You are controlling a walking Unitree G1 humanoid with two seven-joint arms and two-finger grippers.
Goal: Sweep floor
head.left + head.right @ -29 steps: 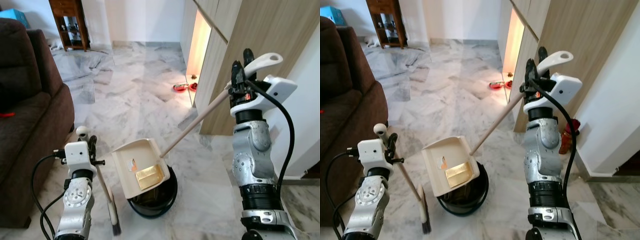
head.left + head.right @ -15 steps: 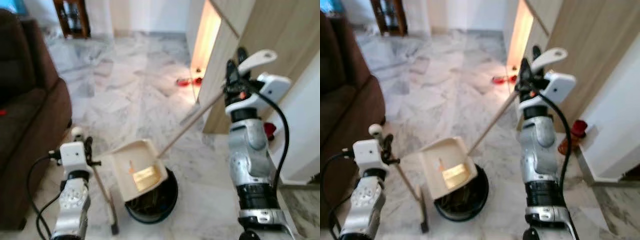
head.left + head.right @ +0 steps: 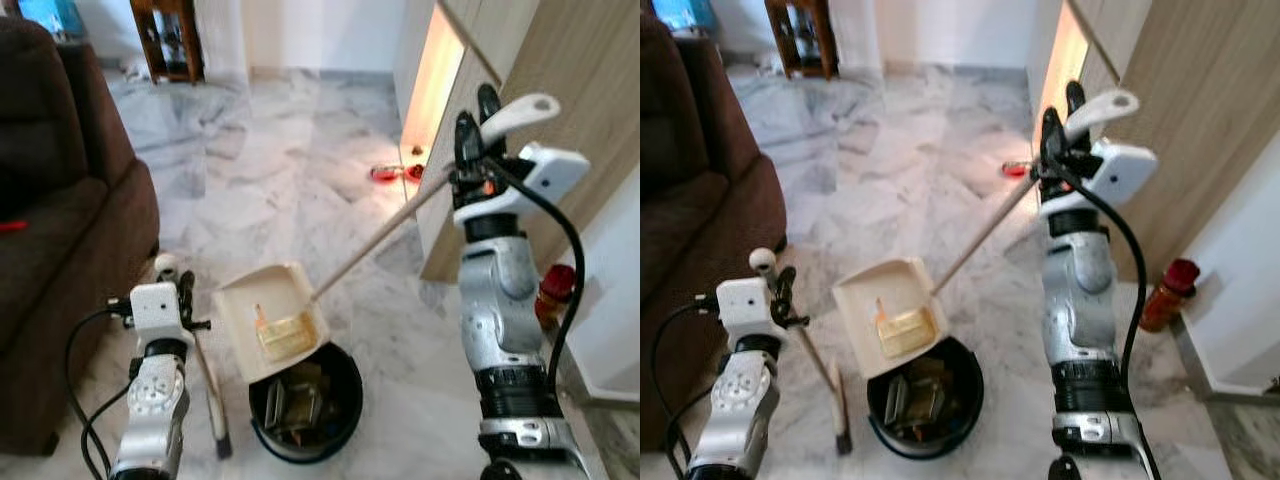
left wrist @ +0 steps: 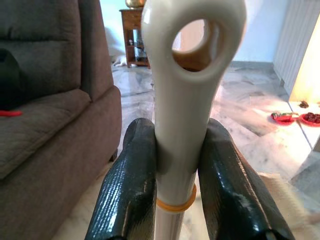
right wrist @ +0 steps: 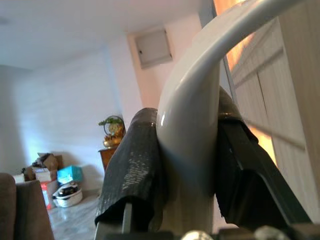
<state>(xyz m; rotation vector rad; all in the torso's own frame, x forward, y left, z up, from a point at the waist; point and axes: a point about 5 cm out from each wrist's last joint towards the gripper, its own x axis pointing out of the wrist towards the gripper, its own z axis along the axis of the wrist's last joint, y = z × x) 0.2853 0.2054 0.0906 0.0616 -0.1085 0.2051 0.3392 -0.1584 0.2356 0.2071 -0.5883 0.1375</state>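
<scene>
A cream long-handled dustpan [image 3: 268, 318] hangs tilted over the far left rim of a round black bin [image 3: 305, 405] that holds several scraps. A yellowish piece [image 3: 286, 333] lies in the pan. My right gripper [image 3: 476, 125] is raised at chest height, shut on the dustpan's white handle [image 5: 190, 125]. Low on the left, my left gripper [image 3: 181, 296] is shut on the broom's cream handle [image 4: 185, 100]. The broom's dark head [image 3: 218, 432] rests on the marble floor beside the bin.
A brown sofa [image 3: 60, 200] stands close on the left. On the right are a wooden cabinet [image 3: 540, 70] and a red bottle [image 3: 555, 290] at its foot. Red bowls [image 3: 388, 172] sit on the floor farther ahead, and a wooden side table [image 3: 170, 40] at the back.
The camera has shifted. The dustpan has drawn back off the bin towards its far left rim, so the bin's inside shows. Both grippers keep their holds.
</scene>
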